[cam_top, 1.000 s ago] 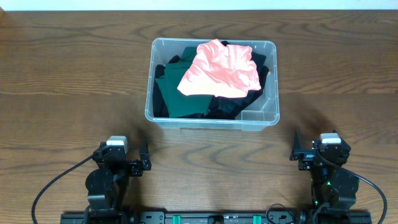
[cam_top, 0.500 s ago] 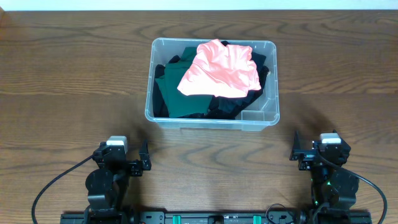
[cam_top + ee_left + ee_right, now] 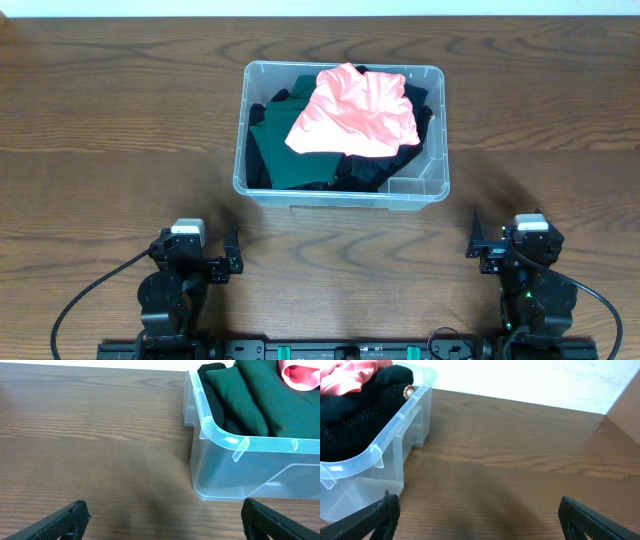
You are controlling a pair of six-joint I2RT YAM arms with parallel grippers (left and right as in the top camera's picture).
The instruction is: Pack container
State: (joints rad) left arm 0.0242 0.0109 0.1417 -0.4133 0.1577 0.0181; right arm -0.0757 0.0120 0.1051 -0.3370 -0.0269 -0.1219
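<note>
The clear container (image 3: 240,170) stands in the middle of the table, filled with folded clothes: a pink garment (image 3: 352,110) on top, dark green ones (image 3: 290,150) at the left, black ones (image 3: 380,170) at the right. My left gripper (image 3: 222,262) rests open near the front edge, to the container's front left, with nothing between its fingers. My right gripper (image 3: 482,243) is open and empty at the front right. The left wrist view shows the container's corner (image 3: 220,440) with green cloth (image 3: 255,395) inside. In the right wrist view the container's rim (image 3: 375,452) holds black cloth (image 3: 360,415).
Bare wooden tabletop (image 3: 120,120) lies on both sides of the container and in front of it. A pale wall (image 3: 530,380) runs behind the table's far edge. The arm bases and cables (image 3: 80,300) sit along the front edge.
</note>
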